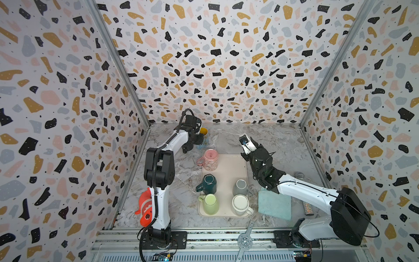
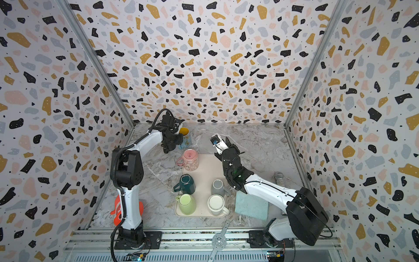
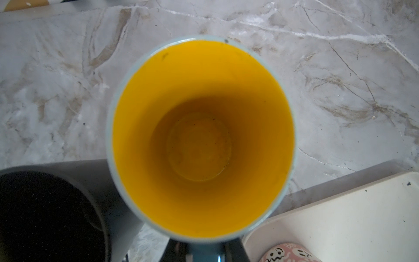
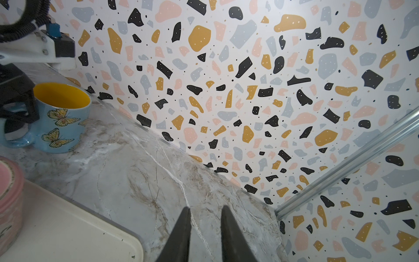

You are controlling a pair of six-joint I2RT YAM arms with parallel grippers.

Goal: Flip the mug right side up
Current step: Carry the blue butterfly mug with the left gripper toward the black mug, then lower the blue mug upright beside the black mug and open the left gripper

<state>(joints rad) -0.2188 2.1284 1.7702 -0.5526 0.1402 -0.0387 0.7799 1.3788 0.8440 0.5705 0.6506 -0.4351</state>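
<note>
The mug [image 1: 204, 135] [image 2: 185, 135] is light blue with yellow butterflies and a yellow inside. It stands mouth up on the marble table near the back wall, just behind the tray's far left corner. My left gripper [image 1: 197, 138] [image 2: 178, 139] is shut on its handle, seen from the side in the right wrist view, mug [image 4: 64, 120]. The left wrist view looks straight down into the mug [image 3: 201, 136], with the blue handle between the dark fingers of the left gripper [image 3: 205, 253]. My right gripper [image 1: 250, 145] [image 4: 205, 209] hovers open and empty beyond the tray's far right corner.
A cream tray [image 1: 226, 169] [image 2: 204, 169] holds several other mugs, among them a pink one [image 1: 210, 158] bottom up, a dark teal one [image 1: 207, 182] and a green one [image 1: 210, 203]. A teal cloth [image 1: 274, 204] lies right of the tray, an orange toy [image 1: 145, 204] by the left arm's base.
</note>
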